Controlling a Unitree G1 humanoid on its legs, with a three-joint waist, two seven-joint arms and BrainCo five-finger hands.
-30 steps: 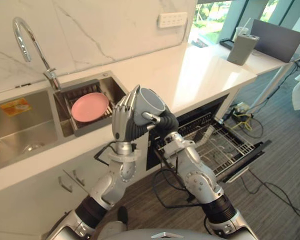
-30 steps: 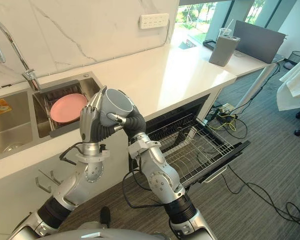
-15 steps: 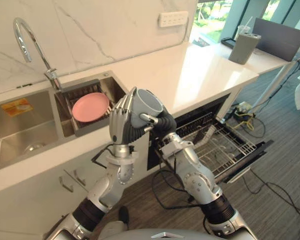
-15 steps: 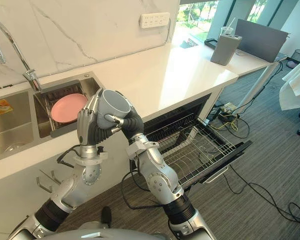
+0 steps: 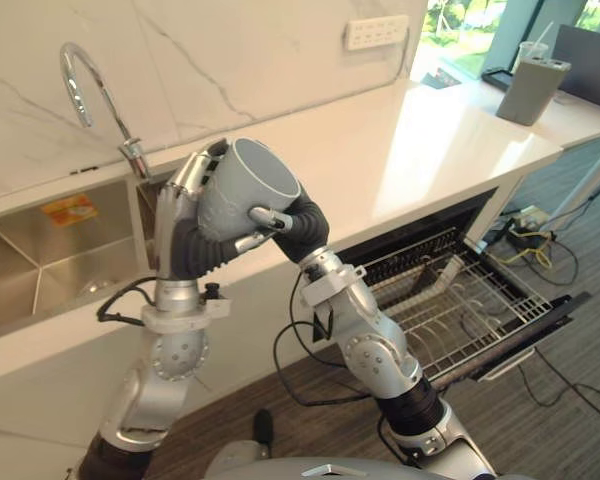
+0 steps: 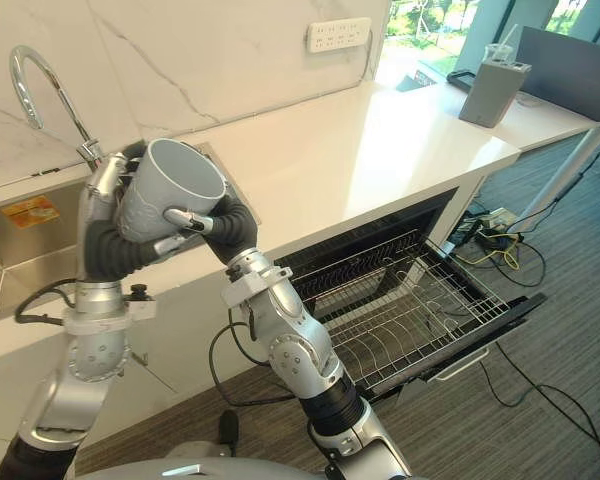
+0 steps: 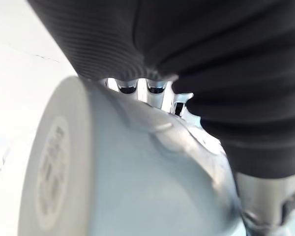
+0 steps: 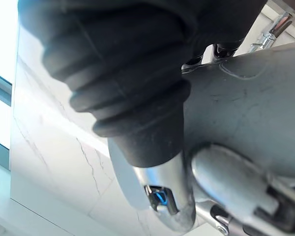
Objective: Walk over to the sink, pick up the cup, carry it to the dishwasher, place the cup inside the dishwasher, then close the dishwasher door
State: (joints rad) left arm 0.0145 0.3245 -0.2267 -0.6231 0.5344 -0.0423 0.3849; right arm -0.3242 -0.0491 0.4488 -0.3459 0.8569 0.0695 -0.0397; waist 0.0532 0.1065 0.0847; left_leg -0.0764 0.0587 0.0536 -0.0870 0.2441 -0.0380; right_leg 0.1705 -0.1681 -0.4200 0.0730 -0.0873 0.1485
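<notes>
A grey cup (image 5: 245, 185) is held up in front of the counter, mouth tilted up and to the right, between both hands. My left hand (image 5: 192, 245) wraps its fingers round the cup's left side and base. My right hand (image 5: 298, 225) grips the right side, with a finger across the wall. Close up, the cup's base (image 7: 137, 187) lies against the left hand (image 7: 211, 49), and its wall (image 8: 246, 98) presses on the right hand (image 8: 128, 73). The dishwasher (image 5: 450, 300) stands open at the lower right with its wire rack pulled out over the lowered door (image 5: 545, 325).
A steel sink (image 5: 50, 260) with a curved faucet (image 5: 85, 80) lies at the left behind the hands. The white counter (image 5: 420, 140) runs right to a grey box (image 5: 535, 90). Cables (image 5: 540, 250) lie on the carpet past the dishwasher.
Both hands have lifted the cup higher and nearer the camera, now hiding the pink plate in the sink. The camera has shifted, so the faucet and counter sit further right.
</notes>
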